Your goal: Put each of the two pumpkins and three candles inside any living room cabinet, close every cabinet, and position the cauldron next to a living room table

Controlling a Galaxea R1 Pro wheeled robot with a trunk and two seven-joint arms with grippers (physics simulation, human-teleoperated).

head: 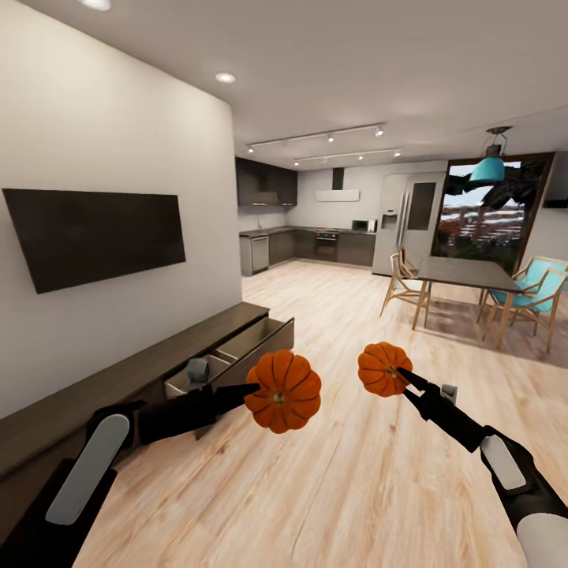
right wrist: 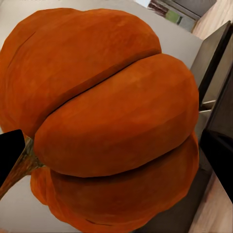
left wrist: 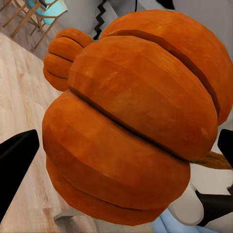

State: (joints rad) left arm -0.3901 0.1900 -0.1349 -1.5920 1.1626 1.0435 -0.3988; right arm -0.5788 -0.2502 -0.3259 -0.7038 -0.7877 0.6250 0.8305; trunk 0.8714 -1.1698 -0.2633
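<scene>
Room: light plank floor (head: 347, 473) of the living room, white wall with a black TV (head: 95, 233), kitchen and dining set far behind.
Left fingers (head: 251, 388): closed on a pumpkin (head: 282, 390), held up off the floor with its stem end facing the head camera; carried clear of the floor, I judge, so it can go straight over a drawer rim.
Left pumpkin close up: it sits between the two dark fingers (left wrist: 17, 155), ribs running across the gap.
Right fingers (head: 404, 377): gripping the second pumpkin (head: 383, 369), level with the first and a short way apart, so the two loads do not knock.
Right pumpkin close up: orange body (right wrist: 111, 116) with its brown stem by one finger.
Cabinet (head: 118, 379): low and dark, along the wall just beyond the left fingers.
Open drawer (head: 237, 347): pulled out past the left pumpkin, ready to receive; the greyish object in front of it is part of the left wrist.
Step, as I judge: bringing both pumpkins to the drawer.
</scene>
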